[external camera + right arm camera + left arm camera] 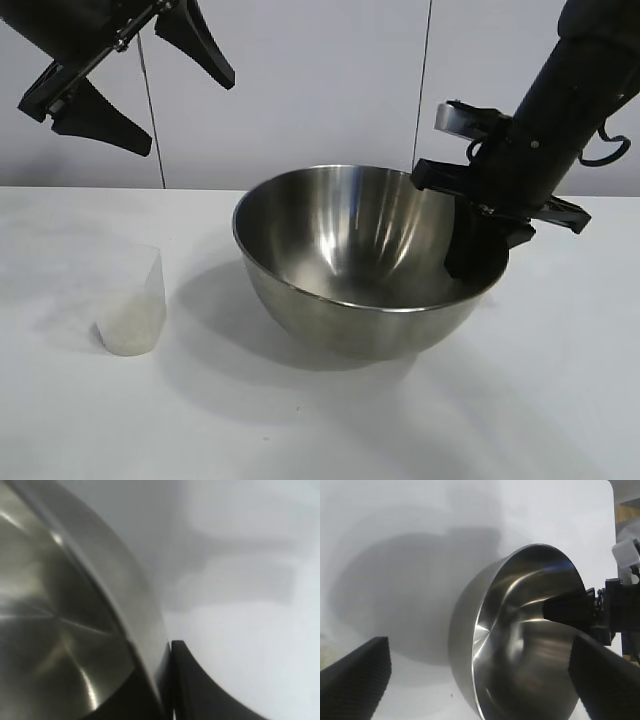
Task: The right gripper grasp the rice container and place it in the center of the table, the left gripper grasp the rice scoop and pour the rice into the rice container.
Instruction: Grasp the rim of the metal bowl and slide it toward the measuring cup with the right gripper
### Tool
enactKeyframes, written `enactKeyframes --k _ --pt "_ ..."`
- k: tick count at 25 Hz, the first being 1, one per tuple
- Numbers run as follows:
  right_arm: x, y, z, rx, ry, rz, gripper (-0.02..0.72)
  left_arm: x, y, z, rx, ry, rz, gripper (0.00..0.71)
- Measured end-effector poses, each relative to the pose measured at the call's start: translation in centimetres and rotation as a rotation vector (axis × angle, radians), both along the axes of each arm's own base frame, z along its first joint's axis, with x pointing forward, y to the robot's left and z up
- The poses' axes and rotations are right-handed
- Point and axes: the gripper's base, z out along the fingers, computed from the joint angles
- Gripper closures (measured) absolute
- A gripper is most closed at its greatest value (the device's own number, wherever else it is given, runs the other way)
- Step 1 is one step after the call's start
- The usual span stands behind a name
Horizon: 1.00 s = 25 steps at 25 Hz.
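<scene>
The rice container [350,270], a big shiny steel bowl, is at mid-table on the white table [400,430]. My right gripper [478,240] is shut on its right rim, one finger inside the bowl and one outside; the right wrist view shows the rice container's rim [125,605] pinched by that gripper [169,650]. The rice scoop [132,298], a clear plastic cup, stands upright to the bowl's left with pale rice [130,328] in its bottom. My left gripper [189,115] hangs open high above the cup, holding nothing. From the left wrist, the bowl [520,645] lies below my open left gripper [480,680].
A pale panelled wall [320,90] runs behind the table. Bare tabletop lies in front of the bowl and cup. The right arm's black finger [567,611] shows inside the bowl in the left wrist view.
</scene>
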Motion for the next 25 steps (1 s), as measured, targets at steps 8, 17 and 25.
enactKeyframes --k 8,17,25 --pt "-0.9 3.2 0.0 -0.036 -0.017 0.082 0.693 0.0 0.0 0.0 0.000 0.002 -0.001 0.016" --pt "-1.1 4.7 -1.4 -0.066 -0.007 0.091 0.693 -0.1 0.0 0.0 -0.001 0.011 -0.010 0.016" --pt "-1.1 5.1 -2.3 -0.092 0.003 0.086 0.693 -0.2 -0.1 -0.1 0.001 0.015 -0.025 0.016"
